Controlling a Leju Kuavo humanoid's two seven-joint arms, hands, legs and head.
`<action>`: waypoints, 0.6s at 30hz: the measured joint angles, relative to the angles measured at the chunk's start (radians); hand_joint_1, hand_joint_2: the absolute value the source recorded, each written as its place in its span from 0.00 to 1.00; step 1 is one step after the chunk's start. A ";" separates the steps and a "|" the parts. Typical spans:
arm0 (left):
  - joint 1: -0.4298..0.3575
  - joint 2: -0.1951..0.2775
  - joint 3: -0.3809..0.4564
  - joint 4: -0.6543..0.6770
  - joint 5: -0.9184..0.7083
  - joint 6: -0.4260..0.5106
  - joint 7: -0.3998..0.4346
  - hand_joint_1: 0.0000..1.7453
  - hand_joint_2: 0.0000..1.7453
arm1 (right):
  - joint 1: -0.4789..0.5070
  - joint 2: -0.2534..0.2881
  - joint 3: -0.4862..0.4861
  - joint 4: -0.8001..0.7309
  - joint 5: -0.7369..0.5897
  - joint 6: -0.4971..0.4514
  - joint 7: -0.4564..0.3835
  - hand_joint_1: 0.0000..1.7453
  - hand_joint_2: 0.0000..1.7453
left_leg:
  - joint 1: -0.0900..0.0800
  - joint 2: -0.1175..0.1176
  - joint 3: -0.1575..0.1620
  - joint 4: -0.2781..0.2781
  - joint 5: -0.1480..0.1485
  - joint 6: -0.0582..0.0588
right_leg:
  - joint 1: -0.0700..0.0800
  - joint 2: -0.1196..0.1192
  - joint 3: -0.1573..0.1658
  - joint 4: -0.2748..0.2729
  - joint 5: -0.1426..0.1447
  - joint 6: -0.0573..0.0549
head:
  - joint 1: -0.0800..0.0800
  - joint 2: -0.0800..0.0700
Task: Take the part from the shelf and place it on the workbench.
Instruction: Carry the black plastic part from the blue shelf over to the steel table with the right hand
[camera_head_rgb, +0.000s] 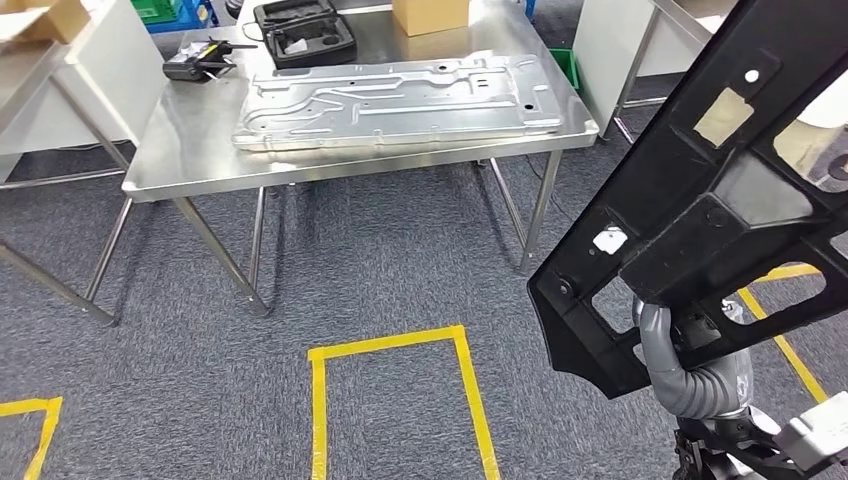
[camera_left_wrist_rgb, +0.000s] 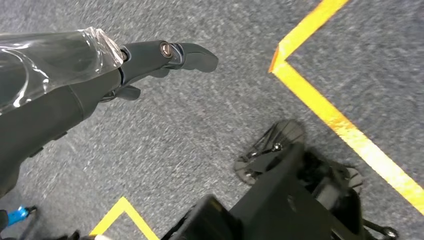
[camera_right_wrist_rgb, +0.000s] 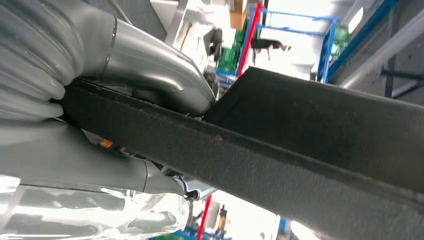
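Bench: steel table, far side of grey carpet; legs on floor.
Part: big black plastic frame w/ cut-outs, held up tilted at right of head view, off the bench, well apart from it.
Panel: stamped metal sheet lying flat on bench top.
Case: open black case at bench's far edge, beside a cardboard box.
Tape: yellow floor outline between robot & bench.
R hand: fingers clamped round edge of part, thumb on one face, fingers on the other.
L hand: hangs over carpet, fingers straight, close together, holding nothing.
Radio: small black unit near bench's left corner.
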 joint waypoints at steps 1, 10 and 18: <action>-0.003 0.000 0.001 0.000 0.003 0.000 -0.002 0.00 1.00 | -0.001 0.001 0.000 0.000 0.004 0.000 0.000 1.00 1.00 | 0.001 -0.017 -0.034 0.076 -0.035 -0.003 | 0.001 0.004 -0.002 0.000 0.001 -0.003 | 0.000 0.000; 0.002 0.000 0.001 0.000 0.014 0.000 -0.001 0.00 1.00 | -0.010 0.001 0.000 0.000 0.019 0.001 0.002 1.00 1.00 | -0.008 -0.053 0.056 -0.130 0.078 0.026 | 0.008 0.038 -0.010 0.002 0.012 0.011 | 0.000 0.000; 0.004 -0.001 0.001 0.000 0.014 -0.003 0.000 0.00 1.00 | -0.015 0.001 0.001 0.000 0.024 0.001 0.004 1.00 1.00 | -0.010 -0.045 0.044 -0.142 0.101 0.059 | 0.004 0.036 -0.140 0.298 -0.137 0.037 | 0.001 0.000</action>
